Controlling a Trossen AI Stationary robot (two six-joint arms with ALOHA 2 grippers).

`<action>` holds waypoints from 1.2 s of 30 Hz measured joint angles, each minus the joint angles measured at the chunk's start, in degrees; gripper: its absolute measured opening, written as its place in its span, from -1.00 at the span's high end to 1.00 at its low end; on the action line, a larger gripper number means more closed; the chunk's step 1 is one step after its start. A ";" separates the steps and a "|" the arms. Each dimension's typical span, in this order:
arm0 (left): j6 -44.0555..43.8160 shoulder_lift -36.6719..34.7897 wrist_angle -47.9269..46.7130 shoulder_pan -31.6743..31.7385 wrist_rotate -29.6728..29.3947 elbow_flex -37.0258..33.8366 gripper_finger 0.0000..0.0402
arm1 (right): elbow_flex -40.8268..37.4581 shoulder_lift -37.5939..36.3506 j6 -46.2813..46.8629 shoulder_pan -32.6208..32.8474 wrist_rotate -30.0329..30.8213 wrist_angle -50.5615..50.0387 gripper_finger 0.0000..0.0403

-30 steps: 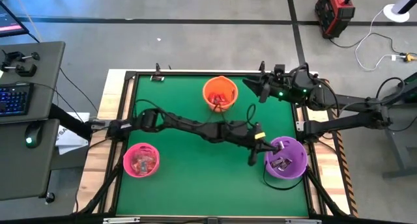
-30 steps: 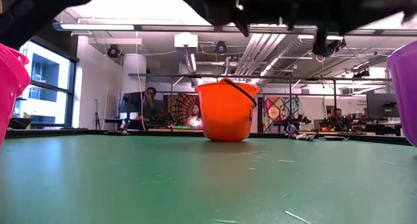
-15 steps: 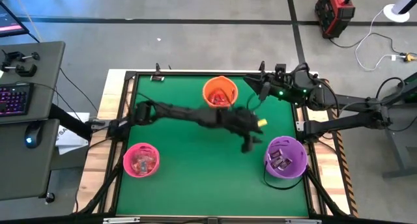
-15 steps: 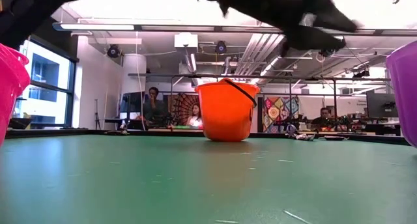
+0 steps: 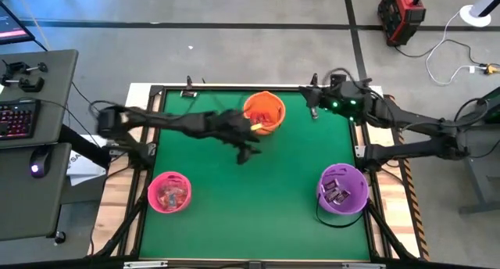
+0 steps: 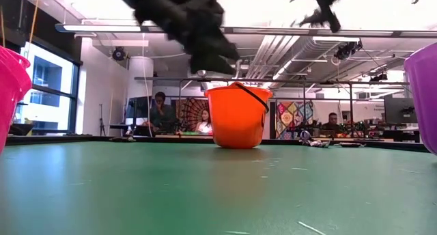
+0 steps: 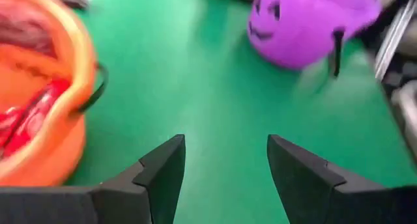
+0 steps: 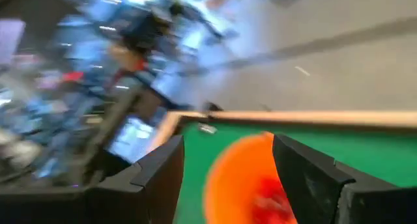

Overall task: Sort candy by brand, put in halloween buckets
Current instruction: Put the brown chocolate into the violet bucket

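We see an orange bucket (image 5: pixel 263 111) holding red candy (image 7: pixel 29 116), a pink bucket (image 5: pixel 169 192), a purple bucket (image 7: pixel 306 22) with a dark jack-o'-lantern face, a green table (image 5: pixel 234 199), and dark arms (image 5: pixel 187 122).

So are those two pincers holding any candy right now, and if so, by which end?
No, nothing is held. The left pincer is open and empty beside the orange bucket. The right pincer is open and empty too, near the table's far edge.
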 joint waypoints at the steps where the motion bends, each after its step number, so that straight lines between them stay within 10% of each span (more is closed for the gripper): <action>1: -2.22 -2.49 4.23 -0.06 -1.35 -4.13 -0.03 | 0.03 0.49 2.63 -1.38 -0.04 -3.07 -0.13; 6: -10.34 -10.04 13.98 1.00 -9.66 -13.70 -0.03 | 0.03 5.88 10.19 -10.39 -3.92 -18.77 -0.13; 15: -14.63 -12.41 13.67 8.07 -10.39 -13.86 -0.03 | 0.00 23.53 -3.07 -25.36 -13.86 -29.94 -0.13; 36: -20.39 -12.56 13.53 17.32 -1.73 -13.86 -0.03 | 0.34 46.81 -11.46 -26.56 -8.22 -22.84 0.04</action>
